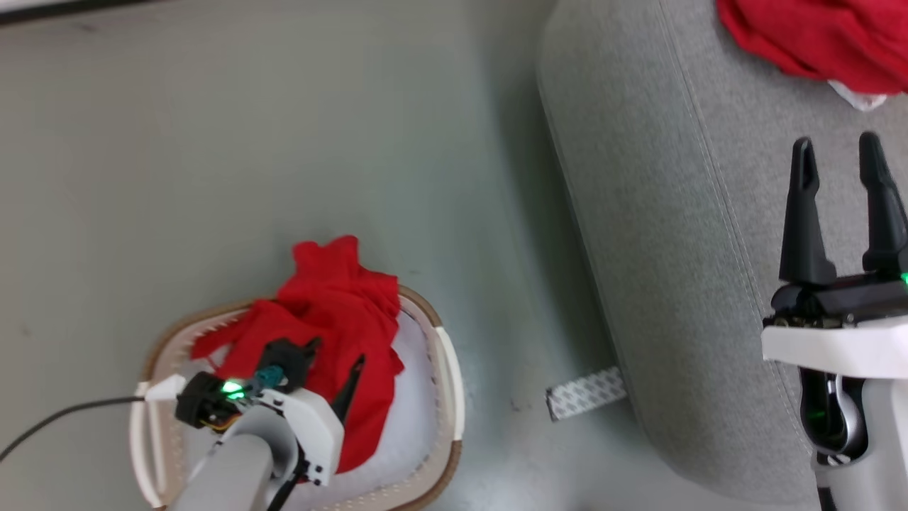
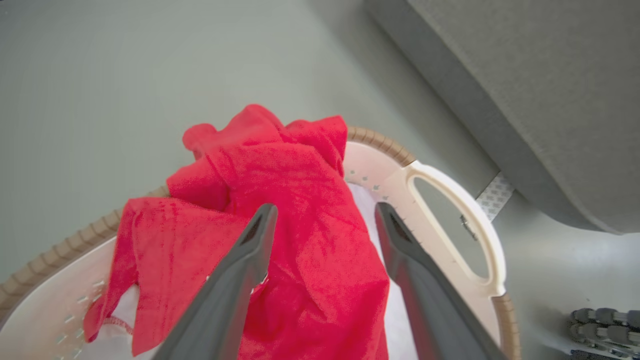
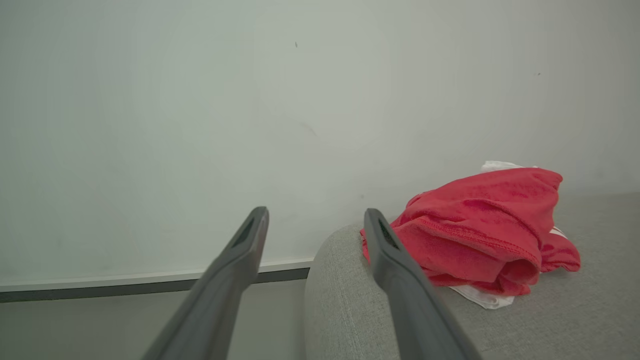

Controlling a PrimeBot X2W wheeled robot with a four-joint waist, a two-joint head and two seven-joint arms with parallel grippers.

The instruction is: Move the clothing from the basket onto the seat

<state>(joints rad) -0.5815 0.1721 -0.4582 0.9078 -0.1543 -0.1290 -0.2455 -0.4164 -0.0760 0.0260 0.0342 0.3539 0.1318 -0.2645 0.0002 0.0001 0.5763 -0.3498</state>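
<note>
Seat (image 1: 681, 213): big grey sofa on the robot's right. One red pile (image 1: 816, 35) already lies on it, with a white scrap poking out beneath.
Basket (image 1: 451, 383): on the floor (image 1: 213, 142), well left of the seat and not touching it.
Clothing (image 1: 340, 312) left to move: red, heaped in the basket, far end draped over the brown rim and hanging outside.
Left end effector (image 2: 326, 207): jaws wide apart, empty, right above that cloth with one finger on each side of a ridge.
Right end effector (image 1: 835, 142): also wide open and empty, hovering over the seat front.

Risks, my read:
- You pinch just a top fold and it slips out on the lift.
- The draped end catches the rim or the handle (image 2: 492, 285), and you tip or drag the light basket.
- Something white sits under the red. Can't tell if it's cloth or basket bottom, so go too deep and you may haul the wrong item.
- Lift low and the tail sweeps the floor or drops short of the seat edge.
- Watch the parked right arm on the swing across.
</note>
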